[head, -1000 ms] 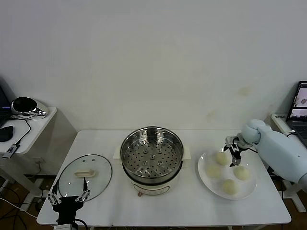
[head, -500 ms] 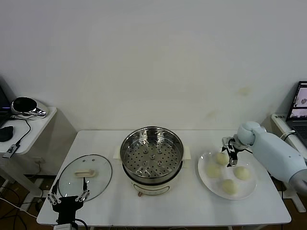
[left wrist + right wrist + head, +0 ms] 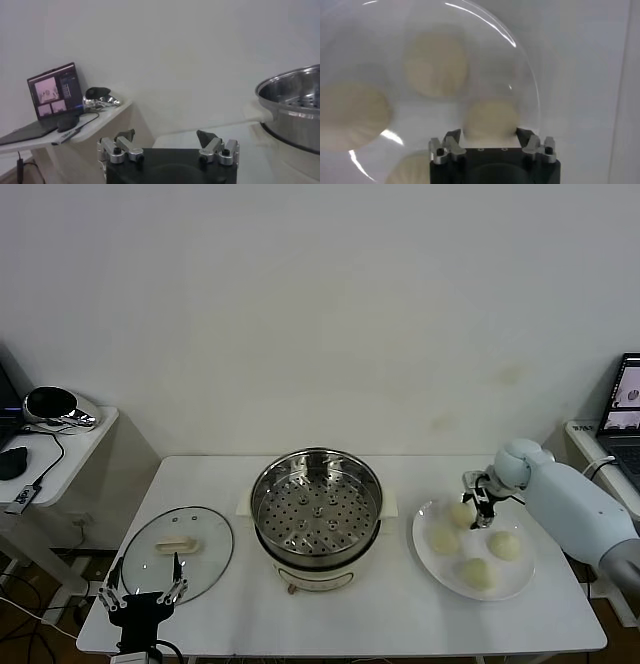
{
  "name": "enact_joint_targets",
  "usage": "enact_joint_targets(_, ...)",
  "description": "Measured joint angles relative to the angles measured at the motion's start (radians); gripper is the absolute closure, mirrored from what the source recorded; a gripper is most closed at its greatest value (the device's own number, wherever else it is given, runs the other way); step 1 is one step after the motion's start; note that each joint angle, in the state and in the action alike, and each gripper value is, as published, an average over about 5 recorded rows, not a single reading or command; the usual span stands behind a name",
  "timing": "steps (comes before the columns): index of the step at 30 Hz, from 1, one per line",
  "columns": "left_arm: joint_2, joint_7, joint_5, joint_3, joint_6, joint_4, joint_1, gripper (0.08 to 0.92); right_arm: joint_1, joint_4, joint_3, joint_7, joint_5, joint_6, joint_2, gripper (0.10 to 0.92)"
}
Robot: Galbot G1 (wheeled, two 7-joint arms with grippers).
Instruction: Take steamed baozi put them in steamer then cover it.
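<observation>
My right pincer (image 3: 489, 141) half-closed around bun (image 3: 490, 119) on plate (image 3: 520, 579), grip unconfirmed. Bun soft, light, dents easy: I squeeze gently at widest sides. Left pincer (image 3: 142, 596) spread, parked near bench edge.

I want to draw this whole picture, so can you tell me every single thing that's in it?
baozi: four, cream-white, on the plate right of the steamer.
plate: one, white, right part of the table.
steamer: one, shiny steel with a holed tray, cream base, table centre; no bun inside.
cover: one, clear glass with cream handle, flat on the table at left.
table: one, white.
side desks: two, each holding a laptop.
left gripper: black, open, at the table's front left edge by the cover.
right gripper: black, fingers on either side of the far bun.
</observation>
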State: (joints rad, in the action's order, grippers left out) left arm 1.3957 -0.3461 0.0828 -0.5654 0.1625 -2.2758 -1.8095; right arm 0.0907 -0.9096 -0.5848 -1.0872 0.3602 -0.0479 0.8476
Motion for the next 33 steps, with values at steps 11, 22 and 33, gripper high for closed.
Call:
enact_joint_targets(11, -0.004, -0.001, 0.001, 0.005, 0.0, -0.005, 0.0, 0.177, -0.062, -0.056, -0.044, -0.025, -0.051, 0.003, -0.04, 0.414)
enact_joint_targets(22, -0.018, -0.002, -0.006, 0.021, 0.002, 0.0, 0.013, 0.177, -0.356, -0.175, -0.236, -0.067, -0.235, 0.006, -0.084, 0.409)
enact_joint_targets(33, -0.034, -0.004, -0.024, 0.012, 0.001, -0.004, 0.019, 0.177, -0.68, -0.229, -0.453, -0.065, -0.456, 0.047, 0.019, 0.406)
